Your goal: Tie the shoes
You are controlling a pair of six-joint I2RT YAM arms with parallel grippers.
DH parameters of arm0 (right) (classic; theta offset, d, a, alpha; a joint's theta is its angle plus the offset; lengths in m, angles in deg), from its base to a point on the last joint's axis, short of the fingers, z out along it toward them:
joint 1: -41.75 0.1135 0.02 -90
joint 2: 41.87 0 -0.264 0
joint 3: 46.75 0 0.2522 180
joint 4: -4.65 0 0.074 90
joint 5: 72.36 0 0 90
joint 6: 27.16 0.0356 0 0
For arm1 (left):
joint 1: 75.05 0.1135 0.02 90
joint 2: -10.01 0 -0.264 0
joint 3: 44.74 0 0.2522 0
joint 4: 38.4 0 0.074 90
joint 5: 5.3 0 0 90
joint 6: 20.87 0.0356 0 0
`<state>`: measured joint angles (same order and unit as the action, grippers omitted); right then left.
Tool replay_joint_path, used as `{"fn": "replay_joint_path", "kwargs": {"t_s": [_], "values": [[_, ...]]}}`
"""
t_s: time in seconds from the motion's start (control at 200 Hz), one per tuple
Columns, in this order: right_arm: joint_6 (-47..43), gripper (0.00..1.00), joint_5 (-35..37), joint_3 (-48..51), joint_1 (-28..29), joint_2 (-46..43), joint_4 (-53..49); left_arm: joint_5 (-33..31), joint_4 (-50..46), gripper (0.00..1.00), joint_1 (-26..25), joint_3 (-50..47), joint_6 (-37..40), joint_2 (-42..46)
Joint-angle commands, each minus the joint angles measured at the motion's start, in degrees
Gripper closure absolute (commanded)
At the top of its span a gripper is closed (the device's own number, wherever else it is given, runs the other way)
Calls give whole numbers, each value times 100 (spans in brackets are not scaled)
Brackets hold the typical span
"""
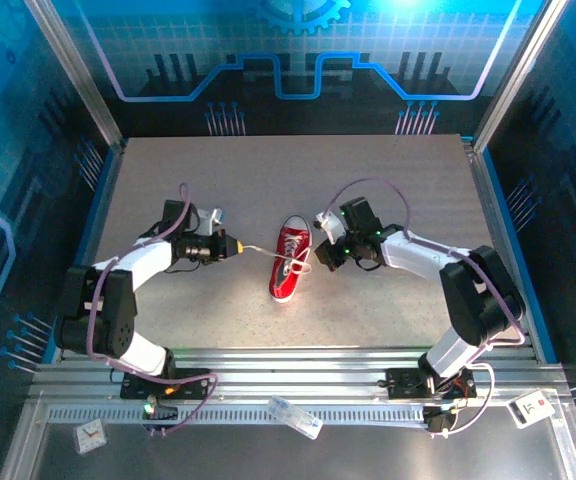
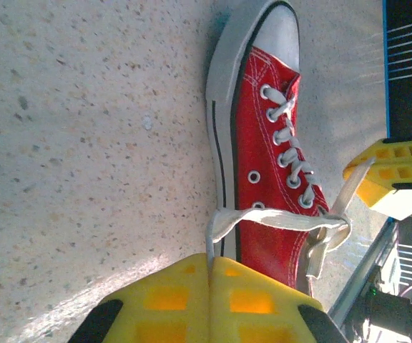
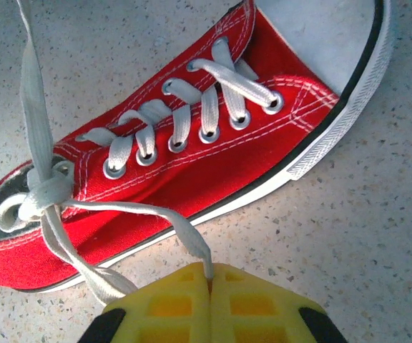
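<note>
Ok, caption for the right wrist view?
Right gripper shut on a white lace leading from the knot on the red canvas sneaker.

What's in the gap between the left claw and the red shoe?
A white lace runs from the shut left gripper to the shoe, over bare table. The top camera shows it.

Identify the sneaker (image 3: pixel 156 207) by its red canvas with white stitching. Its laces (image 3: pixel 231 82), toe cap (image 3: pixel 320 36) and sole (image 3: pixel 356 114) are white; a thin black stripe edges the sole. The table (image 2: pixel 84 143) is beige-grey with dark speckles. You see yellow, grid-patterned fingers (image 2: pixel 170 300) on the left gripper (image 2: pixel 212 264) and right gripper (image 3: pixel 209 271).
</note>
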<state>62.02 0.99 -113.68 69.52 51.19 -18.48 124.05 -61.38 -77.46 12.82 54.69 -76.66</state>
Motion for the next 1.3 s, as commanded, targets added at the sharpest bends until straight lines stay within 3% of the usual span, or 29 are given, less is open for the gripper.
{"fn": "replay_joint_path", "kwargs": {"t_s": [0.0,0.395,0.465,0.56,0.705,0.815,0.96,1.085,1.291], "values": [[89,100,98,-212,-148,77,-247,-112,-229,100,142,132,143,-26],[175,100,33,-339,-213,239,-364,-130,-213,100,277,207,151,-98],[196,93,13,-373,-214,237,-398,-95,-204,88,268,225,223,-23],[260,74,-13,-409,-235,181,-493,-120,-334,71,259,263,395,175],[322,60,-92,-329,-287,-34,-641,-244,-551,64,167,233,694,582],[345,54,-110,-172,-273,-277,-759,-587,-656,63,-236,157,1000,914],[403,51,-423,153,-198,-462,-676,-1123,-604,63,-1195,129,1451,1063],[454,48,-756,397,-50,-382,-447,-1461,-422,60,-1865,204,1710,852],[495,47,-814,344,214,48,-260,-1645,-292,57,-2439,493,1845,261]]}}
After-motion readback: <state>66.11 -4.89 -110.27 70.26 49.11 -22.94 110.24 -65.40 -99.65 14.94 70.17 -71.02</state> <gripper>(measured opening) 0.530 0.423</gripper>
